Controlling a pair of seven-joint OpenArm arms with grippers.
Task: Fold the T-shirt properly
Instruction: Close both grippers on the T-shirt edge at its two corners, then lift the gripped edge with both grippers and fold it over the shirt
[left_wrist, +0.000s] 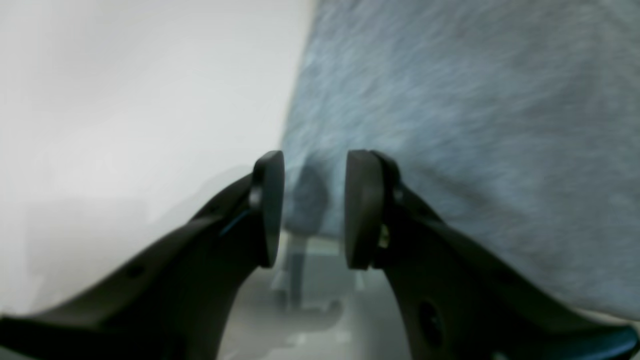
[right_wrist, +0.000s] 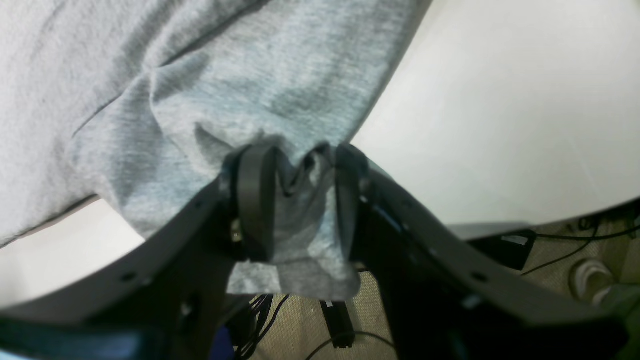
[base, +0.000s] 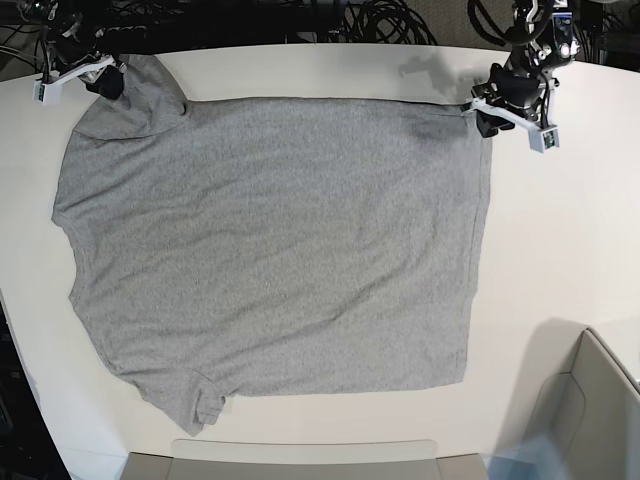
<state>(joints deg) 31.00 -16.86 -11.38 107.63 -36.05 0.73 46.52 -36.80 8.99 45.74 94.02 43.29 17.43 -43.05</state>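
- Two sets of fingers work at the far edge of the worktop (base: 560, 220), one at each far corner of the T-shirt (base: 270, 245).
- The right fingers (right_wrist: 298, 200) stand part open around a bunched fold of grey cloth at a sleeve; a flap of it hangs down between them, past the worktop's edge.
- The left fingers (left_wrist: 314, 210) stand apart with nothing between the pads; the shirt's corner lies just beyond their tips, and the wrist view is too blurred to tell whether they touch it.
- In the base view the left fingers sit at the hem's far corner, on that view's right; the right fingers sit at the far sleeve, on that view's left.
- The T-shirt lies spread flat, plain grey side up, filling the middle of the white worktop.
- Its long axis runs across the base view: sleeves toward that view's left, straight hem toward its right.
- The near sleeve is crumpled at the lower left; the far sleeve lies loose at the far edge.
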